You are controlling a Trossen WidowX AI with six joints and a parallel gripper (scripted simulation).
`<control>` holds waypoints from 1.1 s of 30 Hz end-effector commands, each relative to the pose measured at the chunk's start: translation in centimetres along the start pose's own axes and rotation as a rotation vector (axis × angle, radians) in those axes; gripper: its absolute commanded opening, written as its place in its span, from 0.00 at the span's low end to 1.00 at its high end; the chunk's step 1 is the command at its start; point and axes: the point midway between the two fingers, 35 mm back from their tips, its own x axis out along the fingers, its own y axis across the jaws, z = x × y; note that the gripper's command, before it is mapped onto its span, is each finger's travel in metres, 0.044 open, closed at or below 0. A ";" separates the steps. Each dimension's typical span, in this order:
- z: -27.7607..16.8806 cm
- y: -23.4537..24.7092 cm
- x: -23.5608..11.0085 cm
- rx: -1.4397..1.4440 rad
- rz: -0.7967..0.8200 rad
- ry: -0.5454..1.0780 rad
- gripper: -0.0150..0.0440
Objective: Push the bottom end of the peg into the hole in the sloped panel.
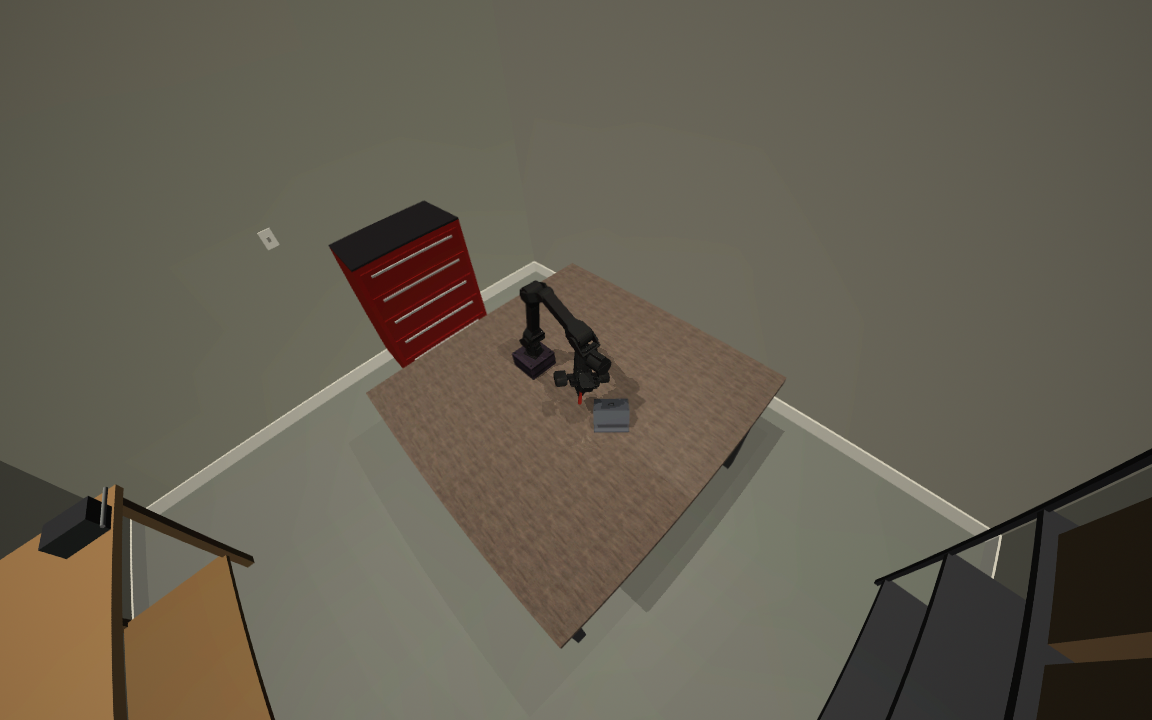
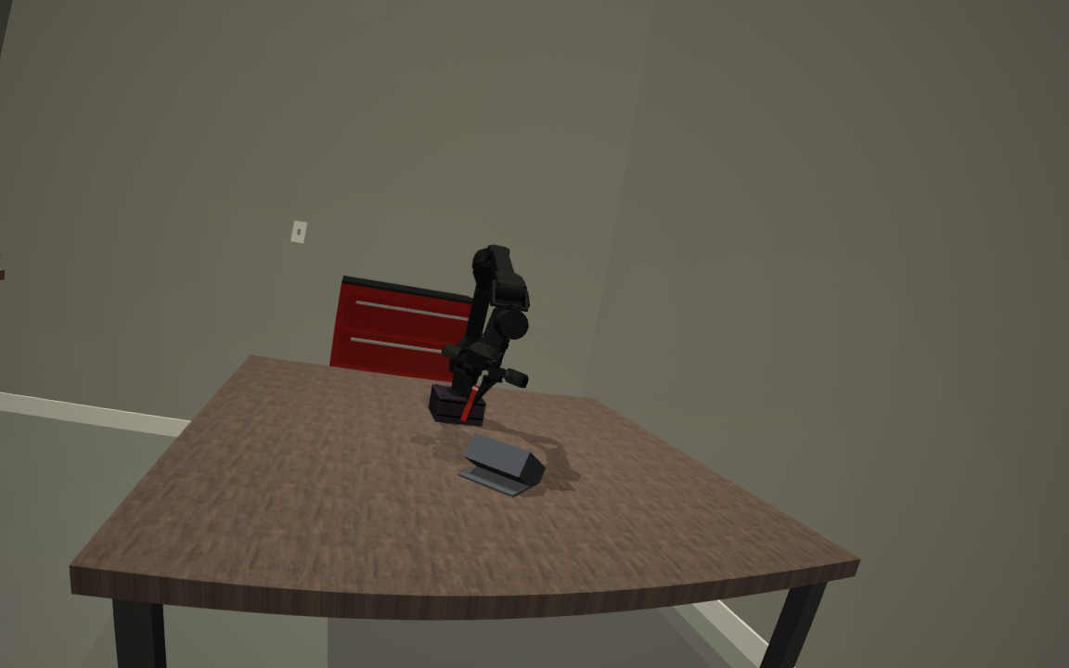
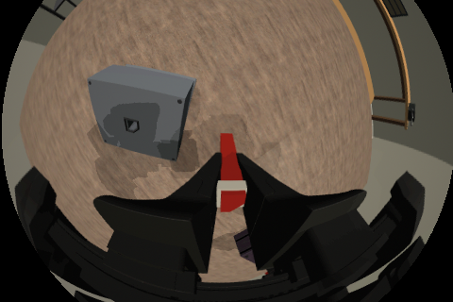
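You've got the gripper (image 3: 229,183) clamped on the red peg (image 3: 229,157). In the wrist view the two black fingers pinch it from either side, with a pale band on the peg showing right between them and the red shaft sticking out past the fingertips toward the table (image 3: 264,32).

In the exterior view the peg (image 2: 469,404) hangs below the gripper (image 2: 484,378), tilted, its lower end off the table top and in front of the arm's dark base (image 2: 455,408). The top view shows the same: a small red sliver (image 1: 578,396) under the wrist.

The sloped panel (image 2: 505,461) sits on the table just in front of the arm, grey, wedge-shaped, on a flat foot. The peg is near it but apart from it, not touching. In the wrist view the panel (image 3: 142,109) is up and to the left of the peg tip, so the peg is not lined up with it. The hole (image 3: 131,125) shows as a small dark opening with flat sides in the panel face, partly in shadow; you can't read its exact outline at this size.

A red drawer cabinet (image 1: 410,282) stands behind the table, well clear of the arm.
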 end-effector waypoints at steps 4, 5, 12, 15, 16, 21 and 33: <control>-0.1 0.8 -0.3 0.019 -0.007 -0.023 0.25; -0.1 0.9 -0.4 0.021 -0.007 -0.027 0.25; -0.4 1.7 -0.8 0.038 -0.012 -0.049 0.25; -0.5 2.1 -0.9 0.045 -0.013 -0.058 0.25; -0.5 2.2 -1.0 0.048 -0.013 -0.062 0.25; -0.7 2.8 -1.2 0.060 -0.015 -0.078 0.25; -1.2 4.3 -1.9 0.090 -0.015 -0.118 0.25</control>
